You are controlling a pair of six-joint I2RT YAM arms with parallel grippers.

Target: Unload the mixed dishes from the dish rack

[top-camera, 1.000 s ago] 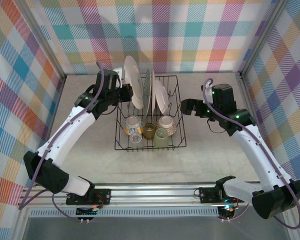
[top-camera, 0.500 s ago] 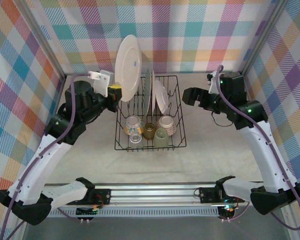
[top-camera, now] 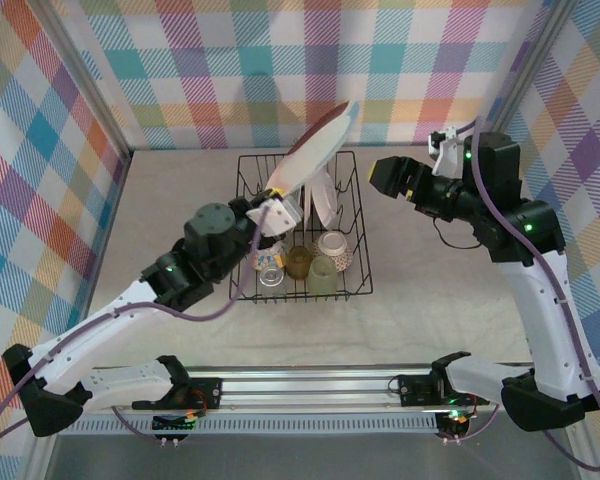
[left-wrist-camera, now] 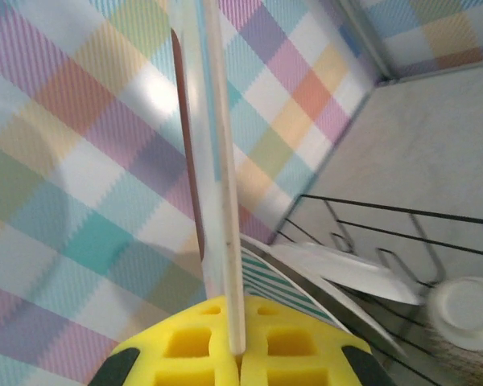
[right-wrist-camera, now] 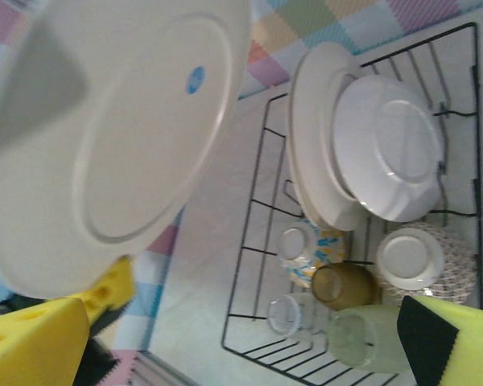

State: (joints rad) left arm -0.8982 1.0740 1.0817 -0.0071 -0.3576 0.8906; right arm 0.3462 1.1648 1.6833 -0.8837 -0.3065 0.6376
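Setting: plaid-walled bay, beige counter.
Left fingers: clamped on large round cream plate, tilted above black wire dish rack.
Right fingers: spread wide, empty.
Advice: swing plate clear of rack, lower flat.

No words or numbers can be read here. The one sign is a small blue round stamp on the pale back of the big plate, seen from the right wrist camera. It sits inside the ring on the plate's back. It is too small and blurry to tell what it says.
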